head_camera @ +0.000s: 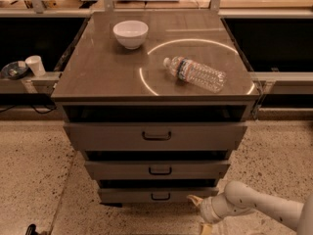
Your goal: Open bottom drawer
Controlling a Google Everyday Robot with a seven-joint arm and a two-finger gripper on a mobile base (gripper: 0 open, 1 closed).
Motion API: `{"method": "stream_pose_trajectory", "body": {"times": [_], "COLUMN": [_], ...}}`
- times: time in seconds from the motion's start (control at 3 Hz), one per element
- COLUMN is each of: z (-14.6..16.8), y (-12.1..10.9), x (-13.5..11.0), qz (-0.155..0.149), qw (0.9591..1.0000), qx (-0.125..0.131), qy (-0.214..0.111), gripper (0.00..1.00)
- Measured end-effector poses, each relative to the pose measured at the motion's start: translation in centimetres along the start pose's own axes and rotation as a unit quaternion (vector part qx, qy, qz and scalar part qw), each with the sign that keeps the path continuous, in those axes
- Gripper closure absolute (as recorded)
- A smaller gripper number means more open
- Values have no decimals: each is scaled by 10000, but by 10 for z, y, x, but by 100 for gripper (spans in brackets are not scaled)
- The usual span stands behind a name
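The bottom drawer (127, 195) is the lowest and shallowest of three grey-brown drawer fronts, with a small dark handle (160, 197) at its centre. It sits nearly flush, like the two drawers above it. My gripper (200, 213) is low at the right, slightly in front of the bottom drawer's right end. Its two tan fingers (194, 199) are spread apart and hold nothing. It does not touch the handle.
The cabinet top (98, 72) carries a white bowl (130, 34) and a plastic water bottle (195, 74) lying on its side. The middle drawer (112, 169) and top drawer (102, 136) are above. A speckled floor (34, 180) surrounds the cabinet. A white cup (35, 64) stands at the left.
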State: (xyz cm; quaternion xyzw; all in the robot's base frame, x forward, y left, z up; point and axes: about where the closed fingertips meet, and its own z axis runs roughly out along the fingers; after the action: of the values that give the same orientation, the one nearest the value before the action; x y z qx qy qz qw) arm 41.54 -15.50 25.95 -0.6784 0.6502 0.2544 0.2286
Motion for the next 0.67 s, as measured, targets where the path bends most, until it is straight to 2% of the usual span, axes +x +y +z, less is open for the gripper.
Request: {"method": "stream_pose_trajectory", "body": {"times": [0.33, 0.67], "z": [17, 35], "y": [-17, -43], "x": [9, 28], "qz": [96, 255], "qw": [9993, 9972], "qx": [370, 705], "qy": [-3, 58], "gripper": [0, 0]}}
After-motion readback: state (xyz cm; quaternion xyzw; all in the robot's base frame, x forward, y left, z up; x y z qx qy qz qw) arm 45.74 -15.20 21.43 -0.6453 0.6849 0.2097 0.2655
